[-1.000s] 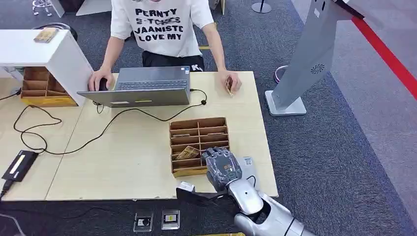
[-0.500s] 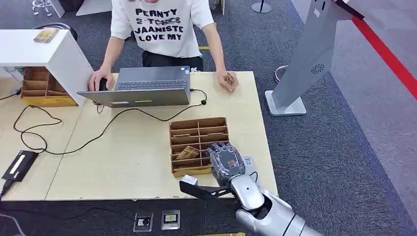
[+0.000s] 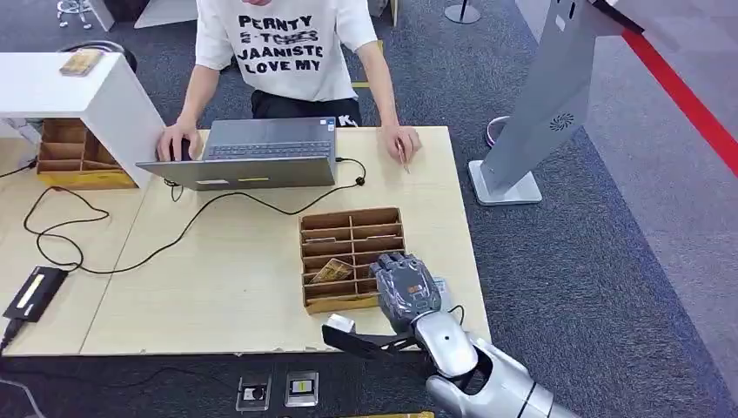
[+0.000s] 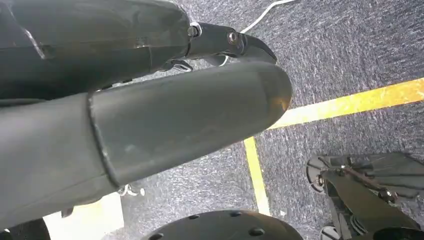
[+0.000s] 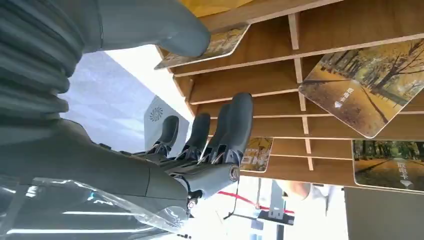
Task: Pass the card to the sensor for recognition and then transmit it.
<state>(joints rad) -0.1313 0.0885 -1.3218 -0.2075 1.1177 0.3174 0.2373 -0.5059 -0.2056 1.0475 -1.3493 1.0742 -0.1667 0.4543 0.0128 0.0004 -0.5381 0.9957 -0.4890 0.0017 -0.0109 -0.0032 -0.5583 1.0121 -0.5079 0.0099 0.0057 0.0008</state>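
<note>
— Where is the robot's right hand (image 3: 405, 288)?

— Over the near right corner of the wooden divider tray (image 3: 352, 217) on the pale table (image 3: 226, 270), palm down. In the right wrist view the fingers (image 5: 235, 125) are stretched out and parted above the compartments, grasping nothing, and the thumb tip lies just beside the edge of one card.

— And the card?

— A card with an autumn-tree print (image 3: 333, 271) leans tilted in a near compartment, just left of the hand. The wrist view shows more such cards in neighbouring slots.

— The left hand (image 4: 150, 115)?

— It hangs over grey carpet with a yellow line; whether its fingers are parted or clenched I cannot tell.

— Anyone else?

— A person in a white printed shirt (image 3: 283, 48) sits at the far side behind a laptop (image 3: 261, 152), holding a card at the table's far right. A grey kiosk (image 3: 544, 104) stands to the right.
</note>
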